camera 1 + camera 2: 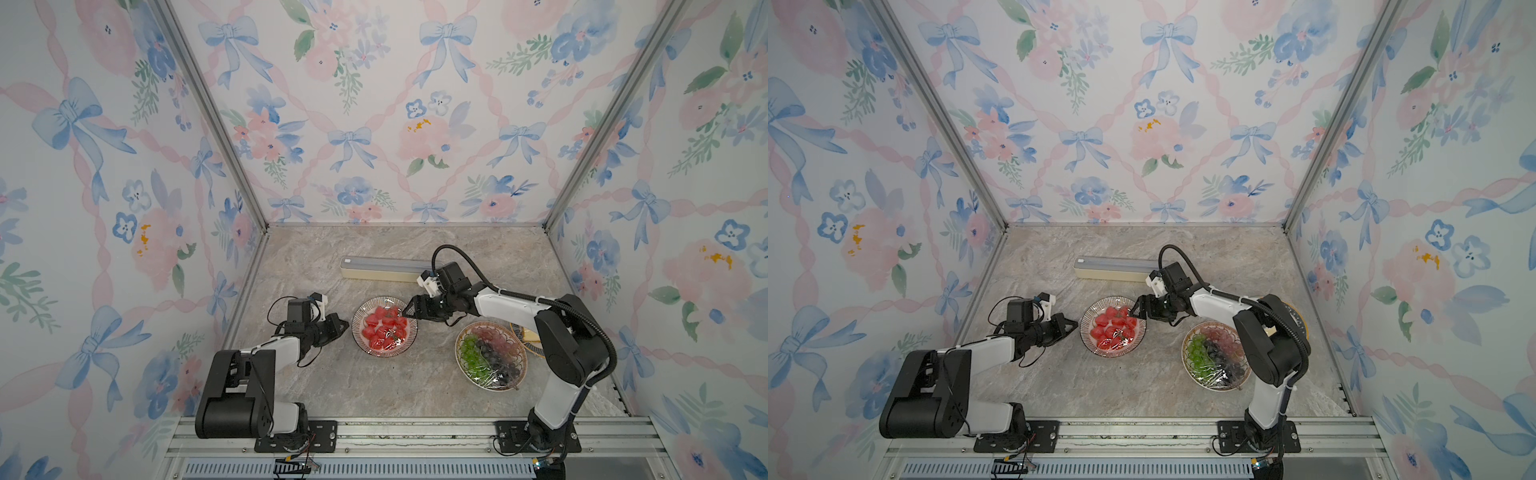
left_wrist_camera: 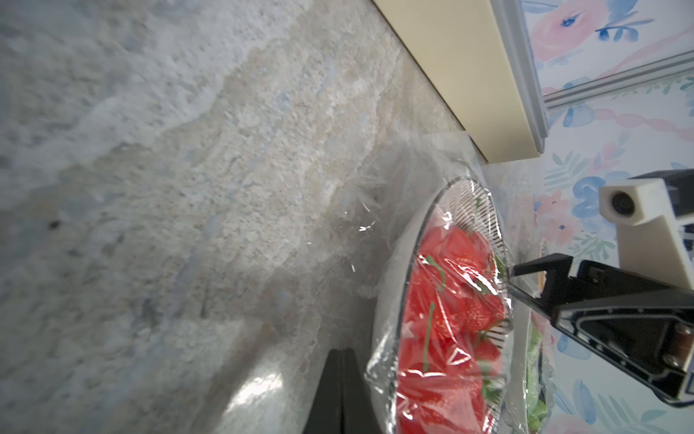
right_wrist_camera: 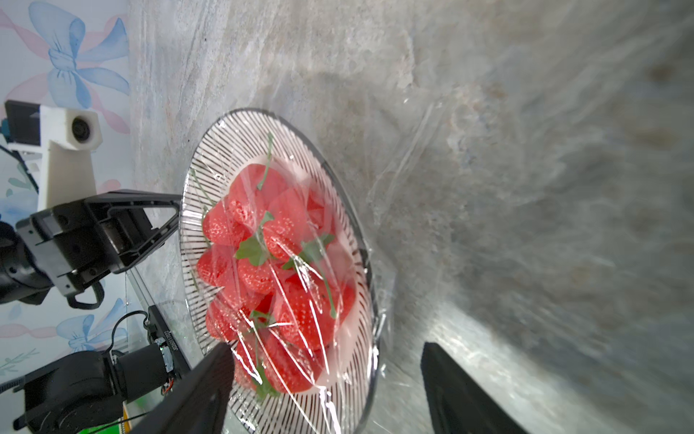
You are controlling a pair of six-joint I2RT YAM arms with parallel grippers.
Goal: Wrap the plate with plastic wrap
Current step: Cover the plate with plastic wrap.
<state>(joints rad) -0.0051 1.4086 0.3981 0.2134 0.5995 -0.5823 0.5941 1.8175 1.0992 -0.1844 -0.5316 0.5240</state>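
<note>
1. Centre of both top views: plate point(image 1: 357, 332) of strawberries point(image 1: 382, 328), flat on the marbled worktop point(image 1: 374, 390); striped rim.
2. Over it, wrap point(image 3: 311, 285): clear, glossy, crinkled, covering fruit and rim. Left wrist view shows more wrap spreading past the rim across the worktop toward the box.
3. Upper centre of the worktop: box point(image 1: 374, 270), long, cream, grey-blue top, apart from the plate. Right end hidden behind the right arm point(image 1: 507, 305). Whether the wrap joins it, cannot tell.
4. Left of the plate: left gripper point(image 1: 344, 327), jaws closed to a point, tip just beside the left rim. Touching or not, cannot tell; nor whether any wrap is pinched.
5. Upper right rim of the plate: right gripper point(image 1: 409, 311), jaws wide apart, nothing clamped. Right wrist view: one finger point(image 3: 202, 390) in front of the strawberries, its partner off the plate against the worktop; the rim shows between them.
6. Lower right of the top views: grape plate point(image 1: 458, 351), green and dark grapes point(image 1: 471, 357), also wrapped and glossy, well apart from the strawberry plate, partly behind the right arm.
</note>
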